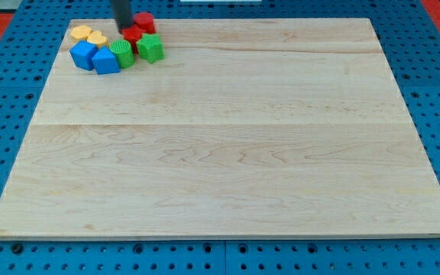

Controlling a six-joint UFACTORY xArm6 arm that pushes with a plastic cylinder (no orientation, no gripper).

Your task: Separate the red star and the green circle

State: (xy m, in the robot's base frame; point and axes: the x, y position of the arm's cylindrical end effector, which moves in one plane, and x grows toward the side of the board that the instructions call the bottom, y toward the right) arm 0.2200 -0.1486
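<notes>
Two small yellow blocks (81,32) (97,38), two blue blocks (83,54) (105,61), two green blocks (123,53) (150,48), two red blocks (144,22) (132,36).

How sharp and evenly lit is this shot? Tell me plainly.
Camera view: even, soft light on the wooden board, no glare, only faint shadows beside the blocks. The rod is motion-blurred; my tip sits at the red star, just above the green circle. Small blocks look slightly soft.

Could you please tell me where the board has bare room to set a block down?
Everything right of the green star and below the blue blocks is bare wood. The top-left corner is crowded: yellow blocks, green circle, red star, red block, with my tip among them.
</notes>
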